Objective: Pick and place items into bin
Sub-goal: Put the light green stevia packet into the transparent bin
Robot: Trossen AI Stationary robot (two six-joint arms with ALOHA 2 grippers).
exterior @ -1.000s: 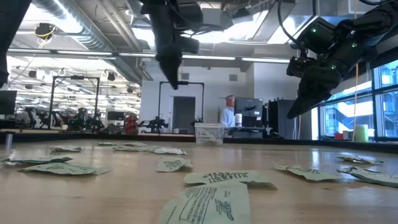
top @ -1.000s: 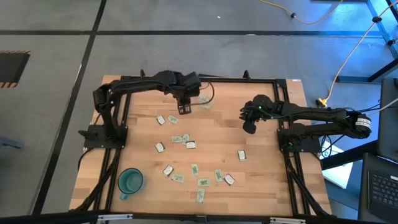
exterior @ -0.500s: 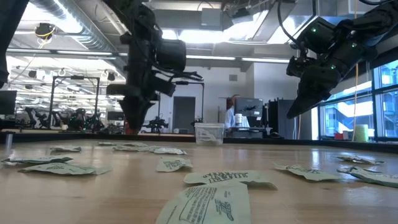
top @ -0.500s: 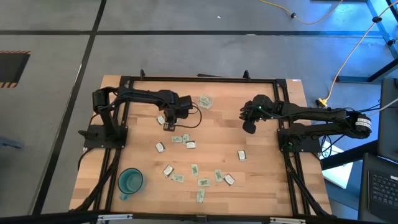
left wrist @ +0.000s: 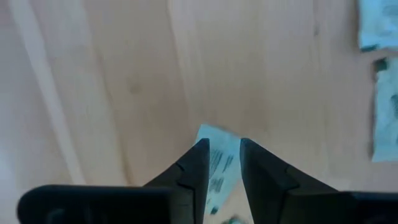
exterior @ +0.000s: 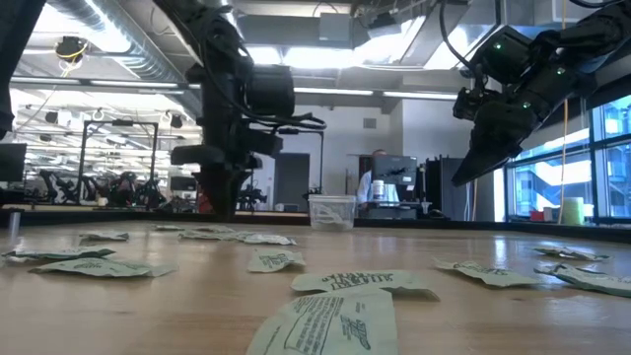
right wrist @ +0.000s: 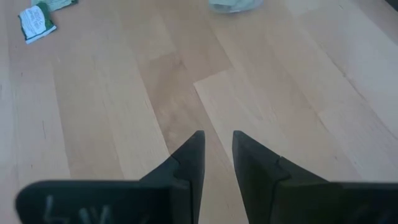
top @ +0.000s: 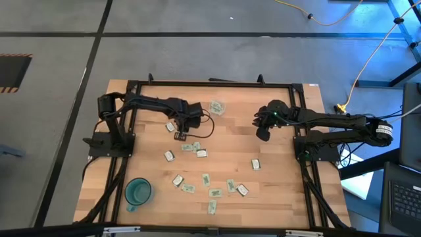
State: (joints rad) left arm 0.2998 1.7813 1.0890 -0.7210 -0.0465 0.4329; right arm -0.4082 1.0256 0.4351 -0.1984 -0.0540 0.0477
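Note:
Small pale green and white packets lie flat across the wooden table, and more lie close to the low camera. The clear bin stands near the far edge with a few packets inside it; it also shows in the low view. My left gripper is down at the table, left of the bin and nearer than it. Its narrowly open fingers point down over one packet, one fingertip above each of its long edges. My right gripper hangs above bare wood, slightly open. My left gripper comes at the packet from above, pointing down, with the packet flat on the wood and showing in the gap between the fingers. I cannot tell whether the fingertips touch it.
A teal cup stands near the table's near left corner. A black frame runs round the table. Another packet lies just beside the left gripper. Bare wood lies between the bin and the right gripper.
My left gripper has swung from high up beside the bin toward the table's near-left, and has come down until its fingers are at the table over a packet. The right arm has kept still.

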